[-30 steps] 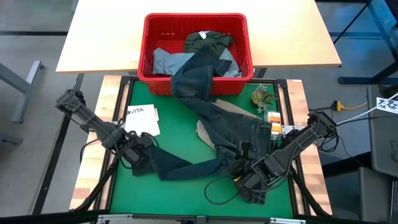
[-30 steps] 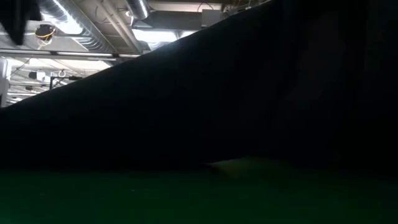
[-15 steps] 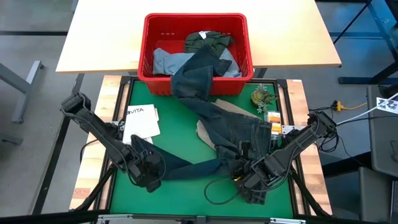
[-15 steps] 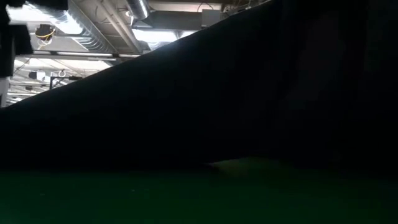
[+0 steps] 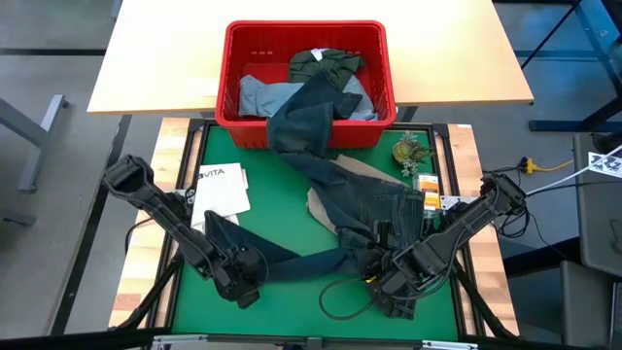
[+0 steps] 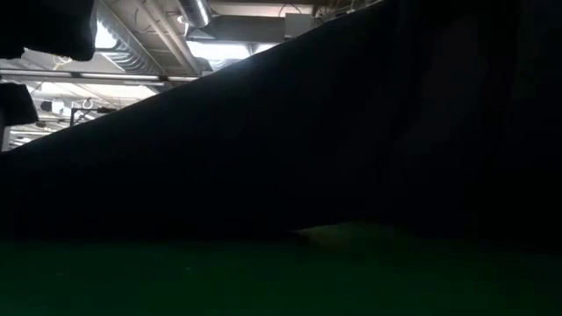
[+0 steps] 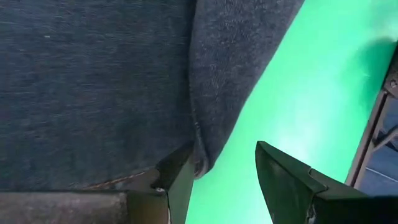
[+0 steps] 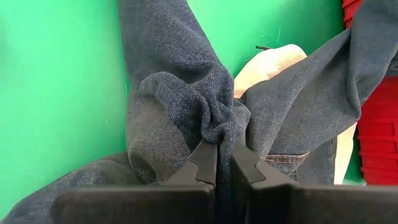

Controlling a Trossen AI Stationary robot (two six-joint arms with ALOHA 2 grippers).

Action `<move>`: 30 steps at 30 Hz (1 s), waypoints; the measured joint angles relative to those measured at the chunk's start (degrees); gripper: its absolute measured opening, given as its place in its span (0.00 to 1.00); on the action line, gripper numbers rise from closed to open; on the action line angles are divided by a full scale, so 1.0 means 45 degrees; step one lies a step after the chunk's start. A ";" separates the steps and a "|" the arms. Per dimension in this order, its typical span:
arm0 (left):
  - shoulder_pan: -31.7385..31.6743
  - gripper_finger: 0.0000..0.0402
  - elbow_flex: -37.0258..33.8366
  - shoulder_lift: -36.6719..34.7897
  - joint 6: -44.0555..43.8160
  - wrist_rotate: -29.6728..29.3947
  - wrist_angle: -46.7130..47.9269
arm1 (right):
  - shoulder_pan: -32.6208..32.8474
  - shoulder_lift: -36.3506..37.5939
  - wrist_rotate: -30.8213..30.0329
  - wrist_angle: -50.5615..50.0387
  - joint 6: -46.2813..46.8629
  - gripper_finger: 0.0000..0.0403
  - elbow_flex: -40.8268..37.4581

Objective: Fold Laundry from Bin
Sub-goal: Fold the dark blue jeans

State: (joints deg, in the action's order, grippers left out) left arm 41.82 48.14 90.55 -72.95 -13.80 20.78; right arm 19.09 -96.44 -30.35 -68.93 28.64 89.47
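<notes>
The green felt-covered tabletop (image 5: pixel 292 219) carried most of the scene, with a pale wooden tabletop (image 5: pixel 155 68) behind it bearing the large rectangular red plastic bin (image 5: pixel 374 58). Inside the bin lay a light blue-grey garment (image 5: pixel 258 95) and a dark olive-green garment (image 5: pixel 326 64). The dark navy jeans (image 5: pixel 364 199) hung over the bin's front rim and ran across the green surface toward the front, one leg stretching sideways to the left arm. Under the jeans, a beige garment (image 5: pixel 319 206) showed at their edge. A white printed sheet (image 5: pixel 222 188) lay on the left part of the green surface, and a small green plant sprig (image 5: pixel 409 151) sat near the right rim, just in front of the bin. The right end effector (image 8: pixel 218 163) was clenched on a bunched fold of the navy jeans near the front right of the tabletop. The left end effector (image 7: pixel 221 171) stood at the front left with its fingers apart, one finger (image 7: pixel 177 177) touching the edge of the jeans leg, the other over bare green surface; no grasp showed.
</notes>
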 joint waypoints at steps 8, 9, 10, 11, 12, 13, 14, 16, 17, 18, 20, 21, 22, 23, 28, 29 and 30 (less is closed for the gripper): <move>-0.0006 0.37 0.0000 0.0391 0.0000 -0.0001 -0.0531 | -0.0002 0.0000 0.0000 0.0000 0.0002 0.02 0.0000; -0.0015 0.35 0.0000 0.0391 0.0000 0.0004 -0.0685 | 0.0000 0.0000 0.0004 0.0003 0.0000 0.02 0.0000; -0.0015 0.32 0.0000 0.0391 0.0005 0.0004 -0.0818 | 0.0000 0.0000 0.0000 0.0001 0.0001 0.02 0.0000; -0.0015 0.28 -0.0005 0.0391 0.0001 0.0004 -0.0949 | 0.0000 0.0000 0.0000 0.0004 0.0002 0.02 0.0000; -0.0011 0.23 -0.0005 0.0391 0.0001 0.0008 -0.1072 | 0.0000 0.0000 0.0000 0.0000 0.0000 0.02 0.0000; -0.0010 0.18 -0.0005 0.0391 -0.0008 0.0009 -0.1125 | 0.0000 0.0000 0.0000 0.0000 0.0000 0.02 0.0000; -0.0010 0.13 -0.0005 0.0391 -0.0013 0.0009 -0.1126 | 0.0000 0.0000 0.0002 0.0000 0.0000 0.02 0.0000; -0.0010 0.04 -0.0005 0.0391 -0.0074 0.0004 -0.1129 | 0.0000 0.0000 0.0004 0.0005 0.0000 0.02 0.0000; -0.0010 0.03 -0.0005 0.0386 -0.0190 0.0001 -0.1129 | 0.0000 0.0002 0.0003 0.0007 0.0000 0.02 0.0000; -0.0010 0.03 -0.0005 0.0389 -0.0368 0.0002 -0.1129 | 0.0000 0.0000 0.0000 0.0016 0.0000 0.02 0.0000; -0.0012 0.03 0.0064 0.0386 -0.0429 0.0004 -0.1085 | 0.0000 0.0001 0.0005 0.0021 0.0000 0.02 0.0000; -0.0015 0.03 0.0142 0.0377 -0.0416 0.0009 -0.1071 | 0.0000 0.0000 0.0005 0.0032 0.0001 0.02 0.0000; -0.0015 0.03 0.0216 0.0328 -0.0377 0.0015 -0.1071 | 0.0000 0.0000 0.0005 0.0059 0.0004 0.02 0.0000; -0.0015 0.02 0.0323 0.0269 -0.0360 0.0019 -0.1059 | 0.0000 0.0005 0.0019 0.0087 0.0005 0.02 0.0000; -0.0007 0.02 0.0739 -0.0526 -0.0320 -0.0340 -0.0621 | 0.0000 0.0005 0.0645 0.0547 -0.0016 0.02 0.0000; -0.0010 0.02 0.0773 -0.0750 -0.0318 -0.0581 -0.0461 | 0.0000 0.0005 0.0756 0.0668 -0.0042 0.02 0.0000; -0.0014 0.02 0.0784 -0.1009 -0.0304 -0.0840 -0.0316 | 0.0000 0.0005 0.0840 0.0790 -0.0097 0.02 0.0000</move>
State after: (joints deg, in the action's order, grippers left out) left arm 41.76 51.67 86.01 -74.32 -17.58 19.36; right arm 19.09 -96.42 -26.57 -65.37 28.21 89.47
